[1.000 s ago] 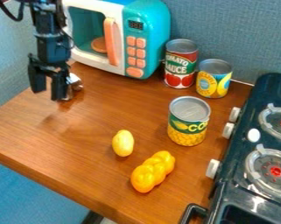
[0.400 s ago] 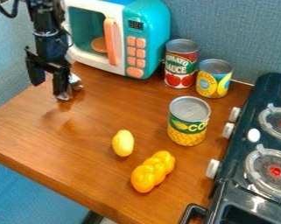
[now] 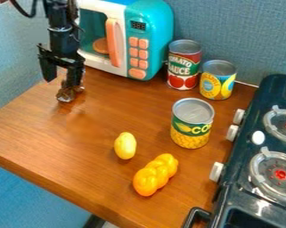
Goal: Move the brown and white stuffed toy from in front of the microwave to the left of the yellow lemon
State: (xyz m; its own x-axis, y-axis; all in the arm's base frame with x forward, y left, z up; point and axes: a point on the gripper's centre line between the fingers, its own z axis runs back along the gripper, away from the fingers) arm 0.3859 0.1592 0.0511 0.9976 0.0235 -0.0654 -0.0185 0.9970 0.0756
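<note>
Gripper (image 3: 60, 82) wide open, one finger over the silvery object (image 3: 67, 93). We should straddle it evenly before closing.

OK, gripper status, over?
Gripper low over table, jaws apart. Small shiny thing at one jaw's tip, contact unclear. Toy microwave close behind.
</note>
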